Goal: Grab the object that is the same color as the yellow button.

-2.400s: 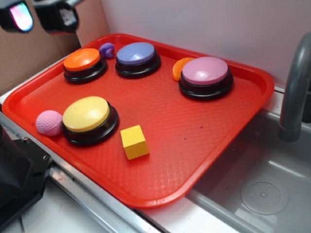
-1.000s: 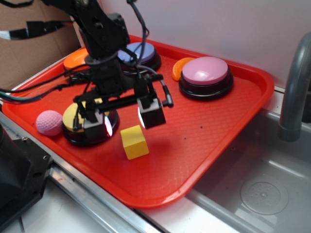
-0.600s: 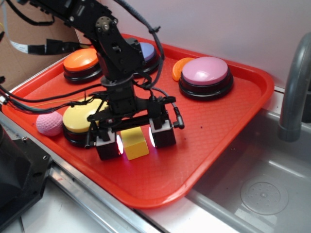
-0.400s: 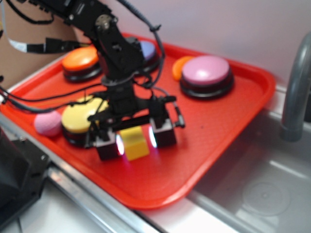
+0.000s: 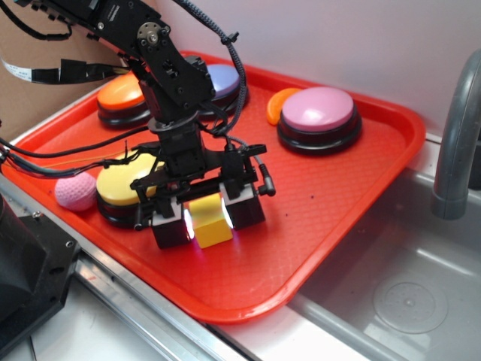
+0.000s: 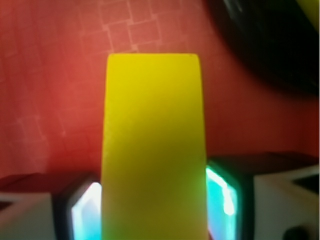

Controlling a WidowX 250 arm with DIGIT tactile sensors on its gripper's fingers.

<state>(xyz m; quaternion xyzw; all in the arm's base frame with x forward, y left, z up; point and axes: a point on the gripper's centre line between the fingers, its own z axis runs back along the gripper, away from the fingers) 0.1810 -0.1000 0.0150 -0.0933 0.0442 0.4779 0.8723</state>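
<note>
Between the hand's (image 5: 208,218) fingers: yellow cube (image 5: 210,220).

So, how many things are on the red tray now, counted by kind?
Buttons: 4, orange, purple, pink, yellow
Balls: 1, pink ball
Cubes: 1, yellow cube between the fingers of the tool
Orange piece behind the pink button: 1
Small purple piece beside the orange button: 1
Total: 8

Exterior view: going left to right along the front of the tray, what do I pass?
Pink ball → yellow button → yellow cube between the gripper fingers → bare red tray → grey faucet.
</note>
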